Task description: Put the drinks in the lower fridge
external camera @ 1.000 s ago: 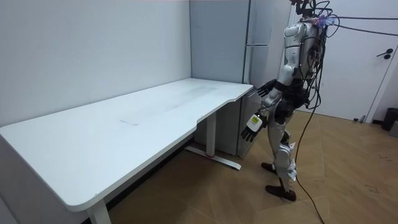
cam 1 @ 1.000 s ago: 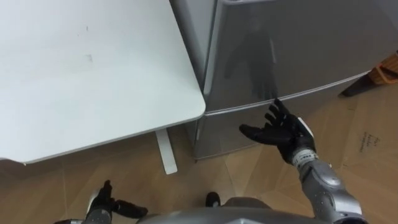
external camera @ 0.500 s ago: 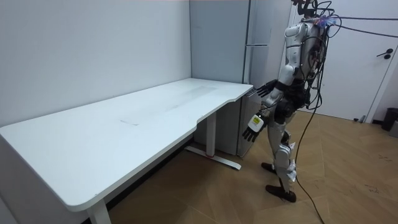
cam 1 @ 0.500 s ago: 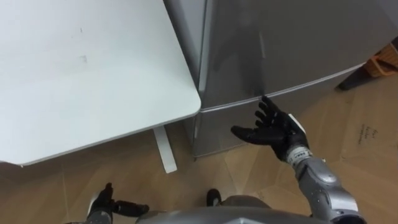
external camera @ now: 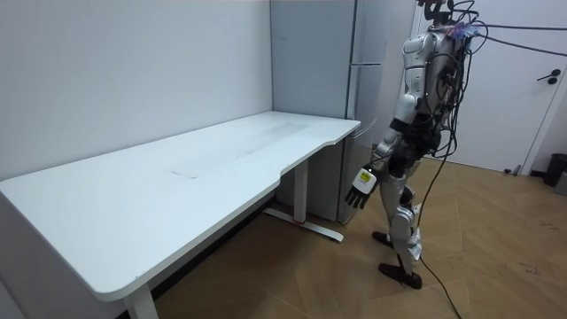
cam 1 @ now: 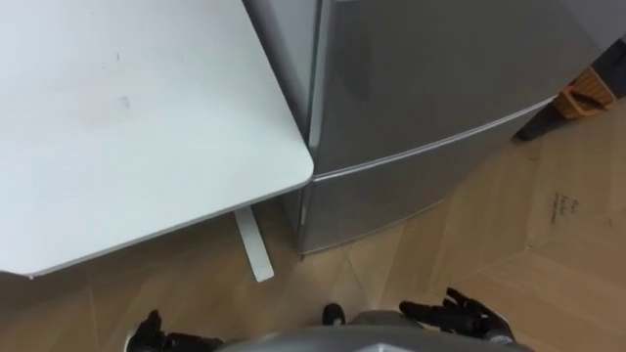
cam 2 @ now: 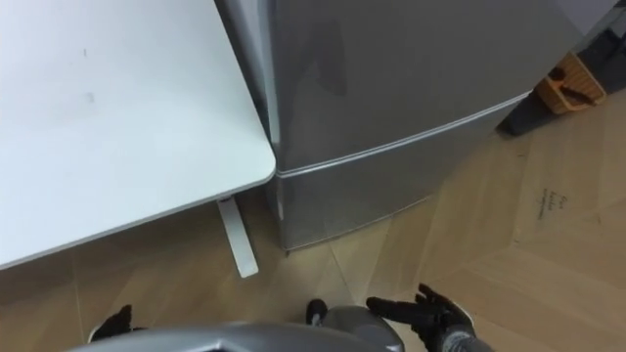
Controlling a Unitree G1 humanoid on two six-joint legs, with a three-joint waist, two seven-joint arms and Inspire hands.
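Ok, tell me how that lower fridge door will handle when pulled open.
The lower fridge door looks like a rigid, slightly curved metal panel, so it probably won't flex. Its smooth, plain face is likely slippery; a grip probably needs the seam above it.

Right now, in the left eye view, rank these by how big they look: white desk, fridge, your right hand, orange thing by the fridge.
1. white desk and fridge: about alike, both cut by the frame, so unranked.
2. right hand, fingers spread.
3. orange thing: smallest, though farther off and partly cut.
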